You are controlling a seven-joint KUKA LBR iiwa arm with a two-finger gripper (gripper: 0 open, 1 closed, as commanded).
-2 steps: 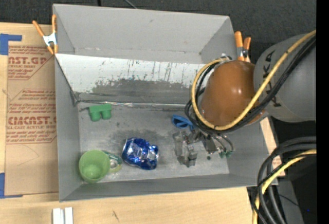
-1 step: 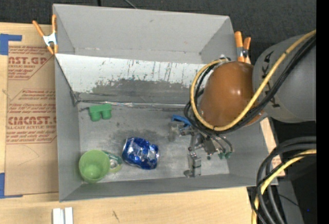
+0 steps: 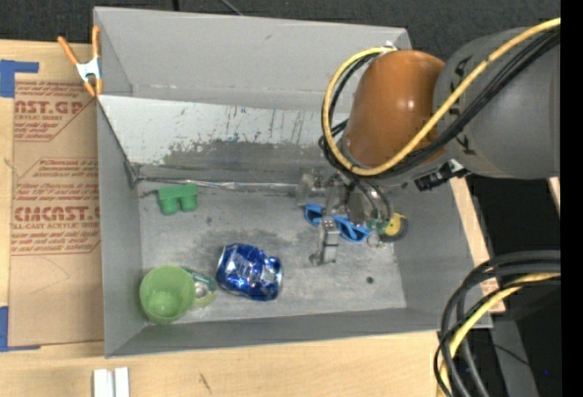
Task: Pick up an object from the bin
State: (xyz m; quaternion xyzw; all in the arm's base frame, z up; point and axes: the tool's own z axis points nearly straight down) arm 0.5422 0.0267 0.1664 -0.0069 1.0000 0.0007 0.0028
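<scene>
Gripper (image 3: 326, 248) low over right-middle of bin (image 3: 255, 58) floor, touching or just beside small blue item (image 3: 342, 225); spread or pressed together, can't tell. Well apart leftward: green cup (image 3: 166, 293), blue crumpled wrapper (image 3: 249, 271), green block (image 3: 176, 198).

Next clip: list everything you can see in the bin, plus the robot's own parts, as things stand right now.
green block: one, green, back left of the floor, near the rear wall.
green cup: one, green, front left corner.
crumpled wrapper: one, shiny blue and white, front, just right of the cup.
blue thing: one, blue, right of centre, under the gripper; shape unclear.
small yellow thing: one, yellow, right side by the gripper; too small to identify.
bin: one, grey metal.
gripper: one, metal, low over the blue thing.
arm: one, grey with orange cover and yellow cables, entering from the right.
</scene>
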